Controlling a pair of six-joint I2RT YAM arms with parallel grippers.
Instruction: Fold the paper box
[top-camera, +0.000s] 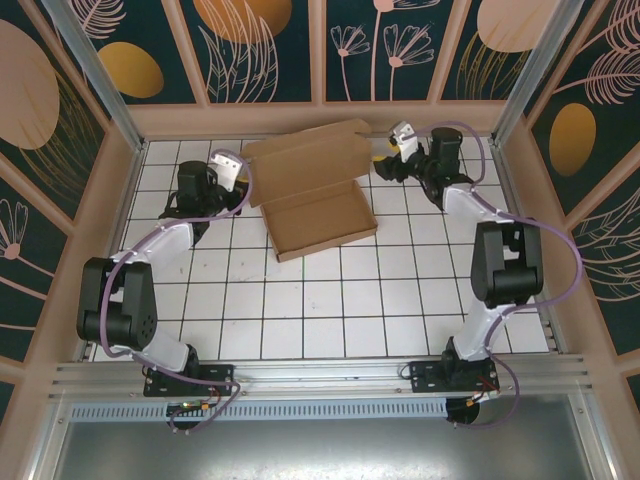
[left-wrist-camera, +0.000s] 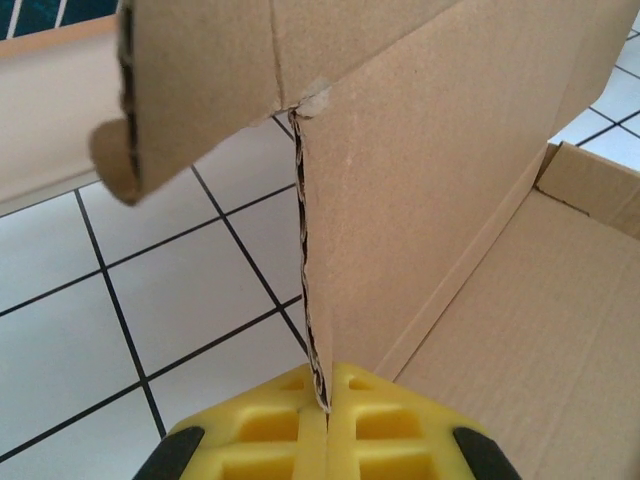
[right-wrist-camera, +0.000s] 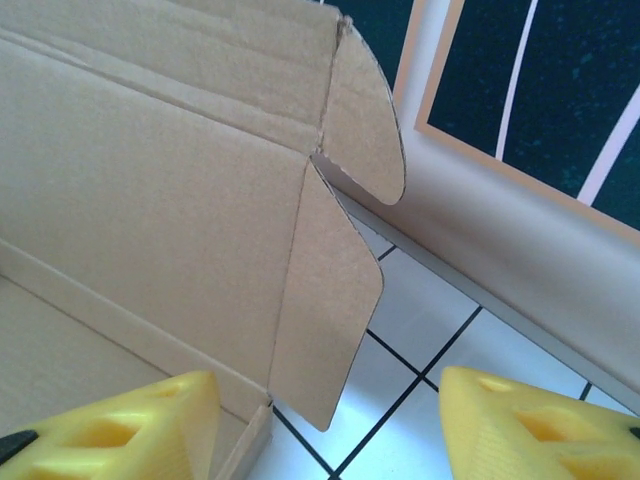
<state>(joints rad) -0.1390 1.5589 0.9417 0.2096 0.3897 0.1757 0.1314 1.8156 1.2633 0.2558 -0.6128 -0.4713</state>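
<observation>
Matt brown corrugated-cardboard paper box (top-camera: 315, 195); glossy white tiles (top-camera: 300, 310)

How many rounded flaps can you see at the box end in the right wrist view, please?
2: an upper flap at the top corner of the paper box by the wall, and a lower flap just beneath it, over the tiles. More may be hidden elsewhere.

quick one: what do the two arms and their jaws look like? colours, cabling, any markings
Both look alike. The left arm and right arm have blocky black joint housings joined by rounded white links. A lilac cable loops along each arm, and there are pale brackets at the wrists. The jaws are yellow wedge-shaped pads with moulded recesses and black trim at the base. No markings are legible.
</observation>
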